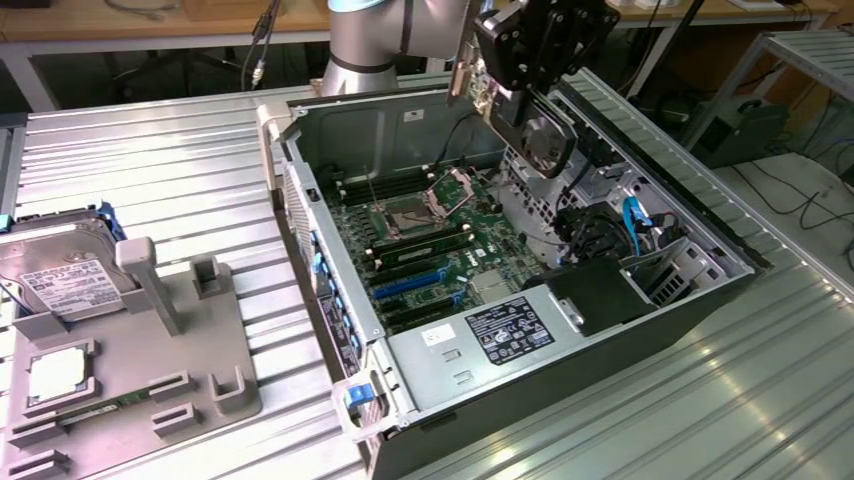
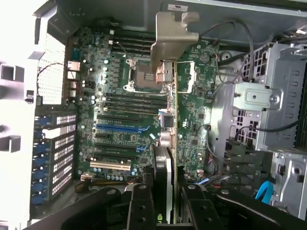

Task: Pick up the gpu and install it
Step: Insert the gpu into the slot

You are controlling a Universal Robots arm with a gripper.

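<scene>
**Figure. The gpu held over the open computer case.** The gpu [image 1: 541, 140] is pinched on edge between the two fingers of the tool [image 1: 531, 95]. It hangs over the far part of the case [image 1: 694, 190], which lies on its side on the ribbed metal surface [image 1: 160, 160] with its open side up.

In the wrist view the tool [image 2: 168, 201] is clamped on both faces of the card [image 2: 169, 163], and the silver bracket [image 2: 173, 36] is at the end away from the fingers. The motherboard [image 2: 120, 110] is seen beneath the card, with the long blue slot [image 2: 120, 128] and its neighbouring slots uncovered beside the card's edge.

Room is bounded by the perforated rear wall [image 1: 320, 270] at the exterior view's left and by the drive cage [image 2: 283, 96] and loose cables at the right. A hard drive [image 1: 60, 280] is held in a grey fixture [image 1: 200, 370] well apart from the case, at the exterior view's left.
</scene>
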